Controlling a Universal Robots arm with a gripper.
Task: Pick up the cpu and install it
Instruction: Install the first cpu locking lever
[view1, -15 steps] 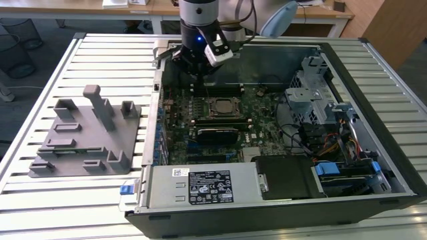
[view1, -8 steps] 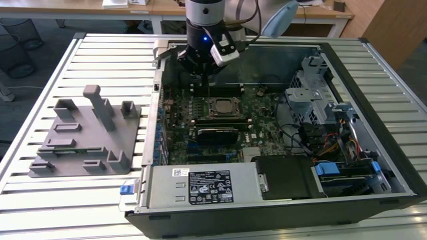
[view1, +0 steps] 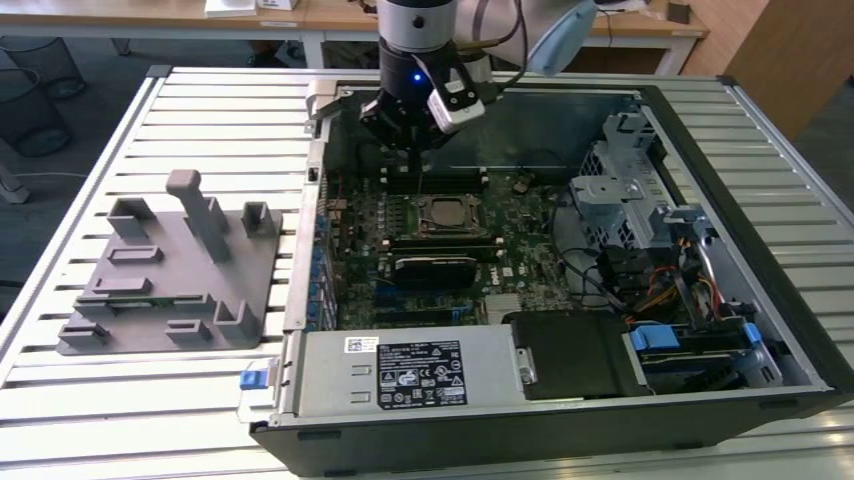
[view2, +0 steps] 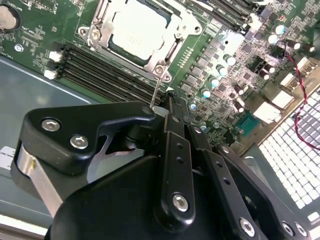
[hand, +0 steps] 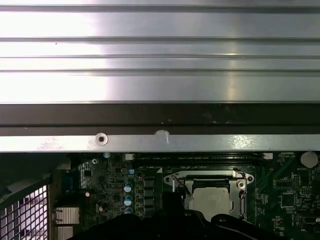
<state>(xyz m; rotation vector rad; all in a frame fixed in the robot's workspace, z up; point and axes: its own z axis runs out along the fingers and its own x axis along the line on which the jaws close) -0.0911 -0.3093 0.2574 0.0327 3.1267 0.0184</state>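
The cpu (view2: 137, 27) already lies in its socket frame (view2: 102, 37) on the motherboard (view1: 461, 225) inside the open computer case (view1: 787, 330), its silvery top facing up, seen also in the first wrist view (hand: 212, 200) and in the exterior view (view1: 445, 212); the end effector (view1: 407, 135) hangs above the board just beyond the socket, near the memory slots (view2: 95, 65); its fingers look pressed together on a thin wire lever (view2: 156, 92) that reaches toward a corner of the frame, though the pinch itself is partly hidden; the work in hand seems to be latching the chip down, so it calls for a steady, slow pull along the lever's own arc, without side load on the frame; the grey fixture (view1: 174, 270) stands on the counter (view1: 80, 400) well apart.
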